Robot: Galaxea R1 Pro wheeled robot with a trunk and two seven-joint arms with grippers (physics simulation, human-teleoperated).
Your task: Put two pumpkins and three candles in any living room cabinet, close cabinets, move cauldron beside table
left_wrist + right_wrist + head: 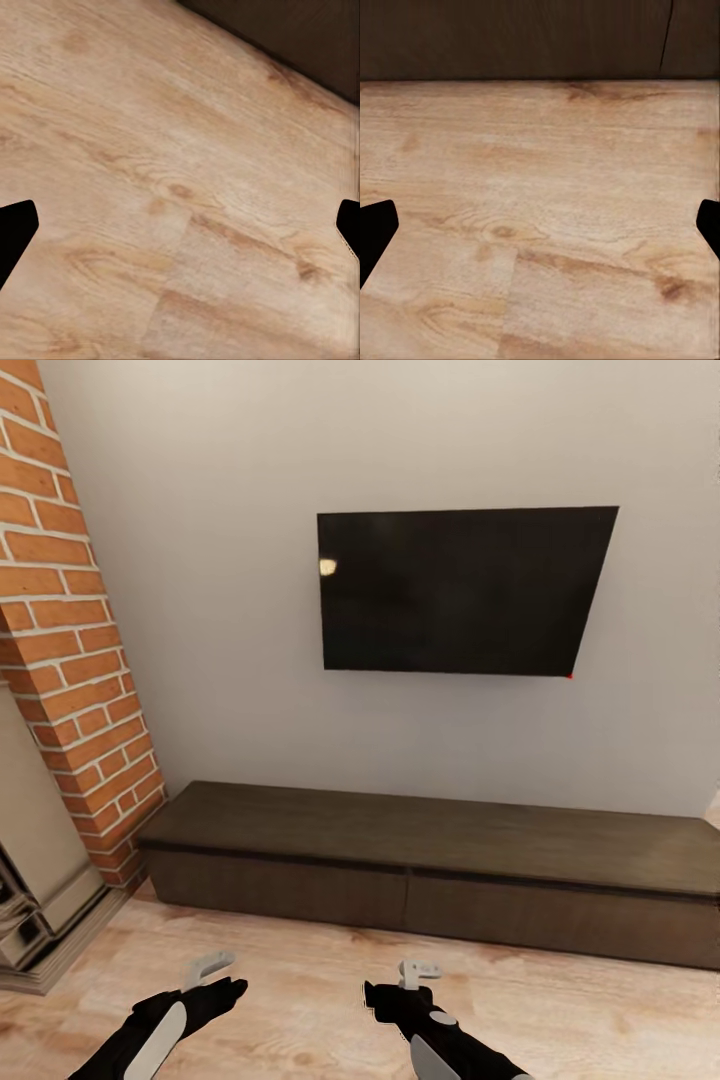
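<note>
The cabinet (430, 860) is a long, low dark-brown unit against the white wall, with its front panels shut. Its dark front also appears in the right wrist view (510, 37) and as a corner in the left wrist view (300, 37). My left gripper (212, 967) hovers low over the wood floor in front of the cabinet, open and empty. My right gripper (420, 972) hangs beside it, also open with nothing between its fingers. In both wrist views the black fingertips (16, 229) (376, 229) stand far apart over bare floorboards. The pumpkins, candles and cauldron are out of view.
A black TV (460, 590) hangs on the wall above the cabinet. A red brick column (75, 640) and a pale fireplace surround (35, 880) stand at the left. Light wood floor (560, 1010) stretches between me and the cabinet.
</note>
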